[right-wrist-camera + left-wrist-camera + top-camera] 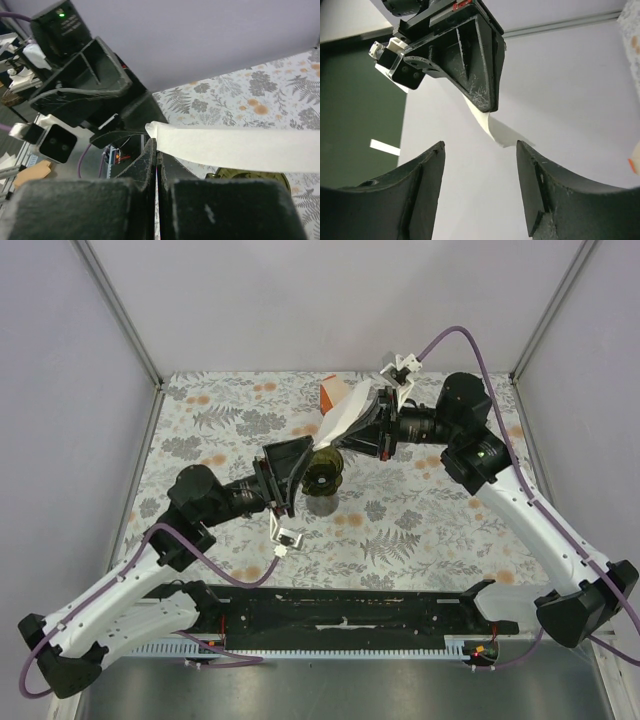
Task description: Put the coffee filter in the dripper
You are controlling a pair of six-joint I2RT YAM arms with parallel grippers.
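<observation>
My right gripper [355, 435] is shut on the coffee filter [343, 420], a thin white paper cone held in the air just above and behind the dripper [322, 476]. In the right wrist view the shut fingers [150, 162] pinch the filter [235, 147] near its edge, and the dark green dripper rim [250, 177] shows below it. My left gripper [292, 470] is open and empty, right beside the dripper on its left. In the left wrist view its jaws [480, 155] stand wide apart, pointing up at the filter's tip [502, 132] and the right gripper's fingers [475, 65].
The orange-and-cream wedge pack [330, 395] lies on the floral tablecloth [430, 530] behind the filter. Grey walls and metal posts [120, 310] enclose the table. A black rail [340, 610] runs along the near edge between the arm bases.
</observation>
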